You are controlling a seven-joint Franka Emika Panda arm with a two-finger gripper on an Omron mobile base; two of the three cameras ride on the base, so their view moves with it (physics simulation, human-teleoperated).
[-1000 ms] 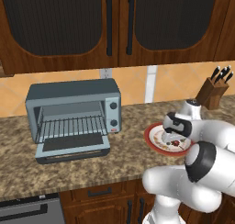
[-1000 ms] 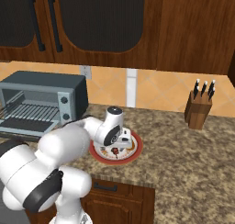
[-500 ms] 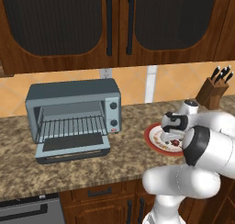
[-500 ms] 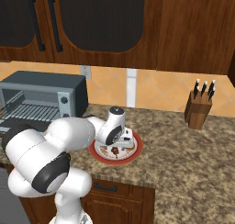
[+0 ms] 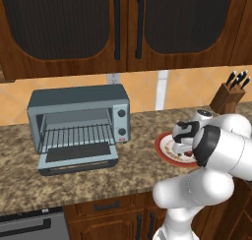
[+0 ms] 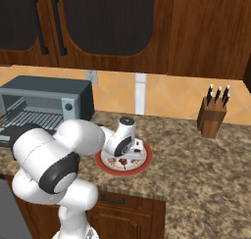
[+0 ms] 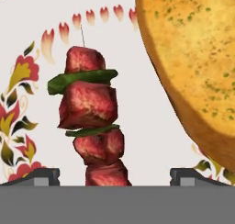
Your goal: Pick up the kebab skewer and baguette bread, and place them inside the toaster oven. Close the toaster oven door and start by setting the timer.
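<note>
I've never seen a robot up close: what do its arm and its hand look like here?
The arm is made of fat, rounded, glossy white segments, with dark black bands at the joints, like a chain of smooth tubes. No loose cables can be made out. The gripper ends in two small dark grey, blocky finger tips.
</note>
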